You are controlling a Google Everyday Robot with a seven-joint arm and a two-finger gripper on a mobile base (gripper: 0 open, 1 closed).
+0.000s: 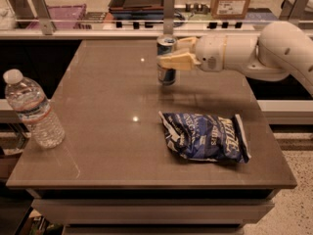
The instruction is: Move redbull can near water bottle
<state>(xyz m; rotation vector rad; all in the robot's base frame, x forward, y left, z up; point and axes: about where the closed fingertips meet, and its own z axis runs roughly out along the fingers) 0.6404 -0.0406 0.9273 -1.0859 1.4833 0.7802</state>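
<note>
While the gripper (pixel 169 56) is clamped on the redbull can (pixel 167 76) at the far middle of the bench (pixel 107 87), the water bottle (pixel 33 109) stands well apart near the left edge. A blue chip bag (pixel 205 137) lies nearer the front right.

Arm (pixel 286 45) comes in from the right edge, white, elbow bent, forearm running roughly level and pointing left. Wrist (pixel 225 53) is a thick white barrel in line with the forearm. Gripper (pixel 171 53) sits at mid-height of the can (pixel 166 76), tan fingers (pixel 177 61) pointing left, one on each side, closed against it in a side grasp.
</note>
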